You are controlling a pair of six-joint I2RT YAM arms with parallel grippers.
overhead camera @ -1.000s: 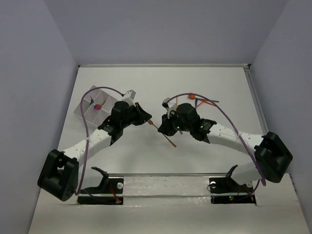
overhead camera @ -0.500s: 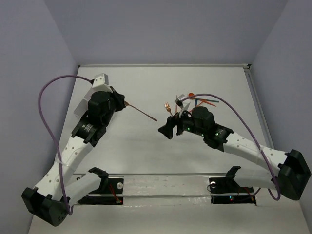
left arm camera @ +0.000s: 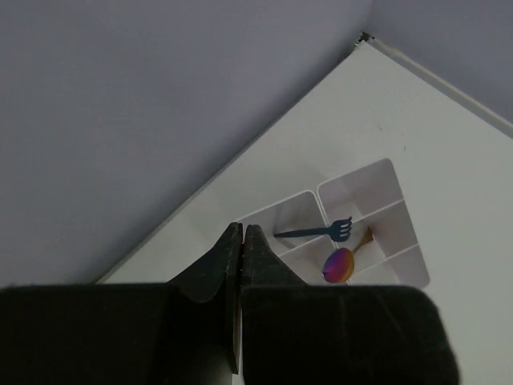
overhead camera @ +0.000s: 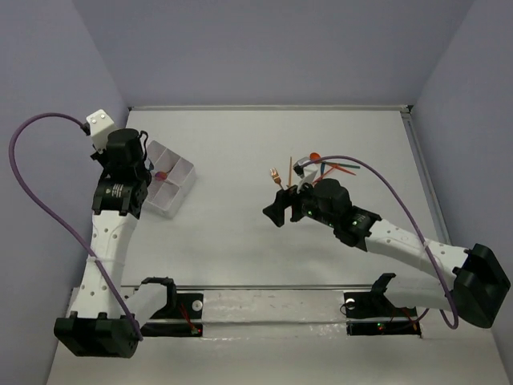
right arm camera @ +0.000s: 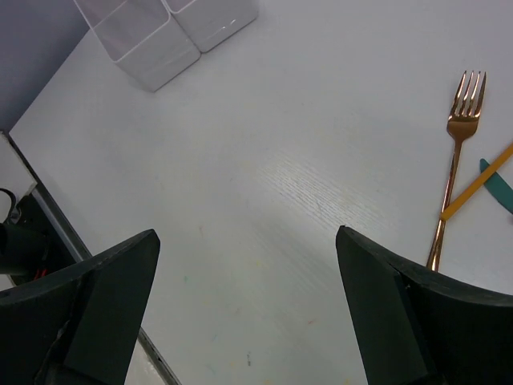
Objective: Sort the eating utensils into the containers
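The containers are one white divided tray (overhead camera: 181,172) at the far left, seen again as the tray (left arm camera: 383,186) in the left wrist view. A dark blue fork (left arm camera: 317,233) and a purple-orange spoon (left arm camera: 340,264) lie in its compartments. My left gripper (overhead camera: 138,178) hangs over the tray's left edge, and the left gripper (left arm camera: 242,228) is shut with no utensil showing past its tips. Loose utensils lie at centre right: a copper fork (overhead camera: 274,175), an orange spoon (overhead camera: 314,157) and teal pieces (overhead camera: 345,168). My right gripper (overhead camera: 275,210) stands open just left of them. Beneath the right gripper (right arm camera: 247,233) is bare table, beside the copper fork (right arm camera: 457,156).
An orange stick (right arm camera: 477,183) crosses the copper fork's handle, with a teal piece (right arm camera: 501,188) at its right. The tray's corner (right arm camera: 164,36) shows at the top of the right wrist view. Purple-grey walls enclose the table on three sides. A metal rail (overhead camera: 272,295) runs along the near edge.
My left arm swung from mid-table out to the tray at the far left; the copper stick it carried no longer shows. My right gripper opened and shifted slightly right.
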